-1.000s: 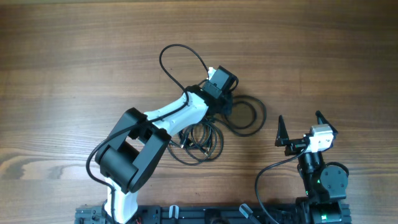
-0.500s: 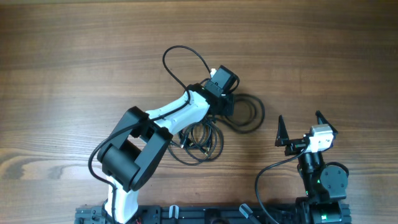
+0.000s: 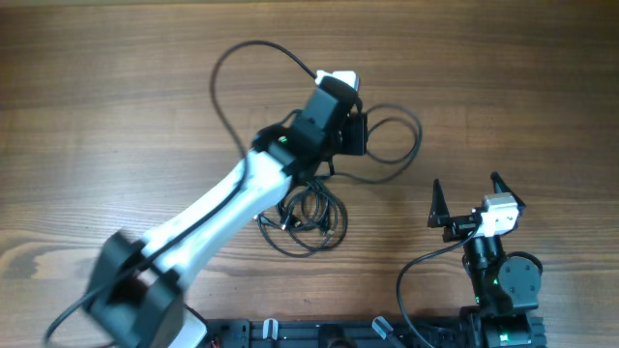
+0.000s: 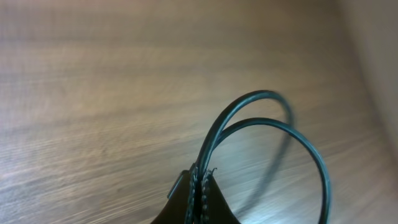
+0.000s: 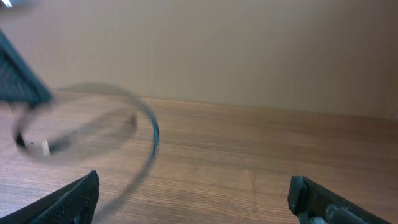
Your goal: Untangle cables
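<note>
While clenched on a cable (image 4: pixel 208 146), the left gripper (image 3: pixel 358 135) has pulled further from the bundle (image 3: pixel 311 220). Right gripper (image 3: pixel 467 190) gapes, its view blurred.

left arm (image 3: pixel 222 198) stretched far forward, left fingers (image 4: pixel 219 210) pinched together; right arm (image 3: pixel 498 271) tucked back, right fingers (image 3: pixel 436 205) spread wide.

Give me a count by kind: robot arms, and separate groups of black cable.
Robot arms: 2 (left arm, right arm)
Cable groups: 2 (loop gripped by left tool, bundle lying on table)
Total: 4
</note>
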